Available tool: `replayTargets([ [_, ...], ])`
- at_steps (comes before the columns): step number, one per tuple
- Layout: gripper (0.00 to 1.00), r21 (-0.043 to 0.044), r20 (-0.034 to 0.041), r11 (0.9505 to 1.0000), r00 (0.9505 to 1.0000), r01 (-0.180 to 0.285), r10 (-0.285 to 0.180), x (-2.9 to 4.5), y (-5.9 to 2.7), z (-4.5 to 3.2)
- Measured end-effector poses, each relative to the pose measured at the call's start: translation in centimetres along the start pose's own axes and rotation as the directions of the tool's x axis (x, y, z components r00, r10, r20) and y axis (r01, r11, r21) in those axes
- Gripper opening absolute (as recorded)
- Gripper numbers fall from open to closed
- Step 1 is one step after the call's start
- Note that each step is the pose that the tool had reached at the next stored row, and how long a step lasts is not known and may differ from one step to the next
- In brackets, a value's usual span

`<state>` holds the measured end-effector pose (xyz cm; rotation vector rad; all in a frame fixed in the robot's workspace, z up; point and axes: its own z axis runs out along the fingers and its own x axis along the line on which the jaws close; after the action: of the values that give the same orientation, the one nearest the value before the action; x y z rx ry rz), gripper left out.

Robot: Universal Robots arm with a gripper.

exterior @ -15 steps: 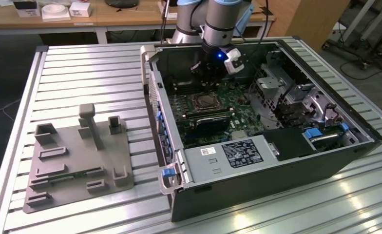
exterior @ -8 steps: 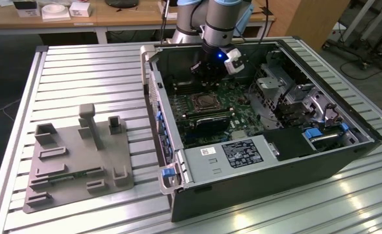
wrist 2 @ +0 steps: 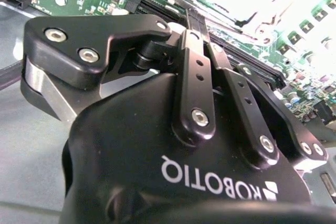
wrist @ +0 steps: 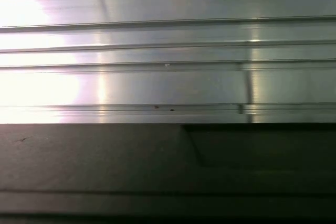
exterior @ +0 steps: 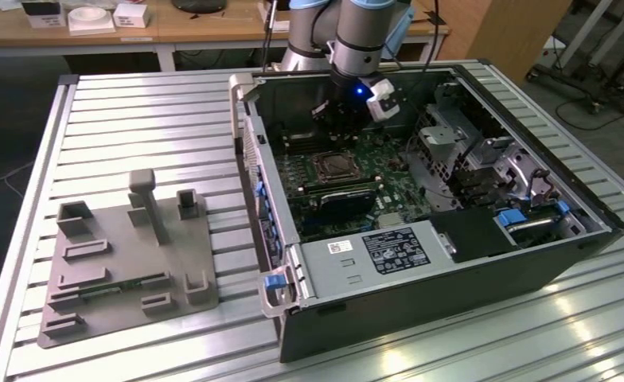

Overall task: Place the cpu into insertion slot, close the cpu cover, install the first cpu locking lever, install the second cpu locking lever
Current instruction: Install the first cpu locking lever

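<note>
Exterior view: gripper (exterior: 339, 127) hangs inside the open computer case (exterior: 429, 191), just above and behind the insertion slot (exterior: 337, 166) on the green motherboard (exterior: 391, 179); grey fixture tray (exterior: 121, 259) sits well apart on the table. Can't tell there if the fingers are open.

Second wrist view: fingers (wrist 2: 195, 51) look pressed together w/ nothing visible between them, socket area blown out white.

First wrist view: ribbed table (wrist: 168, 51), dark case wall.

Cpu looks to be seated in the slot already, tho can't be sure. Prob light, stiff, fragile underneath, so edges only.

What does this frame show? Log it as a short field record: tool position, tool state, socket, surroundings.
tool position: tool inside the open computer case, above the green motherboard, behind the insertion slot
tool state: closed; cannot tell if empty
socket: silvery rim, dark centre; cpu presence cannot be told
surroundings: grey fixture plate on slatted metal table, at the exterior view's left
</note>
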<state>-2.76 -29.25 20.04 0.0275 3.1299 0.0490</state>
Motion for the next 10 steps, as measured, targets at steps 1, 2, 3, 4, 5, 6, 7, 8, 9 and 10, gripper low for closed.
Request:
replayTargets([
  [1,0.11,0.0002,-0.0001,1.0,1.0,0.0,0.0,0.0,-0.01,-0.05],
  [2,0.11,-0.0001,0.0,1.0,1.0,0.0,0.0,0.0,0.0,-0.06],
  [3,0.11,-0.0002,0.0001,1.0,1.0,0.0,0.0,0.0,0.0,-0.06],
  [4,0.11,-0.0003,0.0002,1.0,1.0,0.0,0.0,0.0,0.0,-0.06],
  [5,0.11,-0.0002,0.0002,1.0,1.0,0.0,0.0,0.0,0.0,-0.07],
  [6,0.11,0.0,0.0001,1.0,1.0,0.0,0.0,0.0,0.0,-0.08],
  [7,0.11,0.0003,0.0,1.0,1.0,0.0,0.0,0.0,-0.01,-0.08],
  [8,0.11,0.0007,-0.0001,1.0,1.0,0.0,0.0,0.0,-0.03,-0.09],
  [9,0.11,0.0011,-0.0002,1.0,1.0,0.0,0.0,0.0,-0.07,-0.09],
  [10,0.11,0.0011,-0.0001,1.0,1.0,0.0,0.0,0.0,-0.12,-0.09],
])
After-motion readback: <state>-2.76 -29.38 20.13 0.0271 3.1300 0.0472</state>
